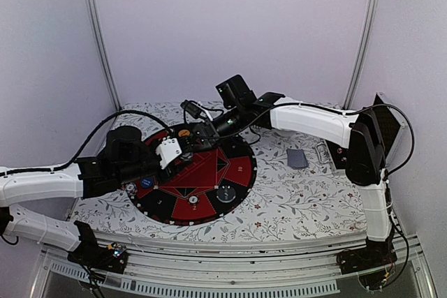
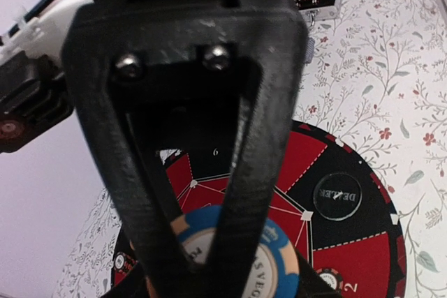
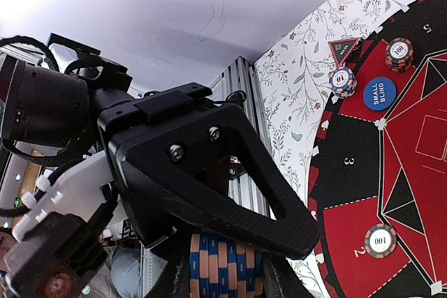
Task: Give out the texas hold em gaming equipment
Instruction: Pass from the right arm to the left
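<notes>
The round red and black mat [image 1: 209, 172] lies on a flowery cloth [image 1: 307, 200]. Both arms reach over the far left part of the mat and meet there, so they hide much of it from above.

The right gripper [image 3: 223, 285] is closed on a stack of blue and orange chips [image 3: 225, 264]. Only the side of the stack shows, and its bottom is cut off.

The left gripper [image 2: 202, 270] has a blue and orange chip [image 2: 269, 259] right behind its fingers [image 2: 241, 193]. The fingers lean in toward each other with a gap between them, but their tips run off the bottom of the picture. I cannot tell if they pinch the chip, or if that chip is the top of the stack.

Around them on the mat are a black dealer button [image 2: 336, 195], a blue small blind button [image 3: 379, 93], a blue and white chip [image 3: 340, 80] at the mat's edge, a dark red chip stack [image 3: 399, 52] and a white and black chip [image 3: 379, 240].

A grey-blue pack of cards [image 1: 297, 158] lies on the cloth, off the mat, to the right. How many cards are in it is too small to see.
</notes>
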### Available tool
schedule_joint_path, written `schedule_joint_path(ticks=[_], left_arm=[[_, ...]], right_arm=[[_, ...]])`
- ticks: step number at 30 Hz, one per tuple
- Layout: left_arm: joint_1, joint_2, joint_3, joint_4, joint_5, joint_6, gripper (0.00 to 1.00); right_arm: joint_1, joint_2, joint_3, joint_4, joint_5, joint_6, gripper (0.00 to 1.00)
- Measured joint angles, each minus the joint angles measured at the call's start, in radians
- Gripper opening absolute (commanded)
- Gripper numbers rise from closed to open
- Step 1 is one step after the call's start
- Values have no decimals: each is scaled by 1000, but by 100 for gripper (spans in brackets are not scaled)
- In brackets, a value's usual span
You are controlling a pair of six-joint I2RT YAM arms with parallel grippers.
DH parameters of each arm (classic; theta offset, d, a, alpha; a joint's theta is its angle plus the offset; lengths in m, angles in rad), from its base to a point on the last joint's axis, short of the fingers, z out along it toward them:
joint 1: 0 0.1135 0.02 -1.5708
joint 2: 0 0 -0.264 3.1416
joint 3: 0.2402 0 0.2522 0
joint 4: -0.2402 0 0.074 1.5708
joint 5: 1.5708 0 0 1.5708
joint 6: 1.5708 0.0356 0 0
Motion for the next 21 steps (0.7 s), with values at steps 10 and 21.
schedule_joint_path(ticks=[10,21], left_arm=[[0,-6,-3,18,3,-3,13],[0,-6,-3,18,-1,-14,0]], right_arm=[[0,9,5,3,2,15,2],[1,11,9,2,10,18,29]])
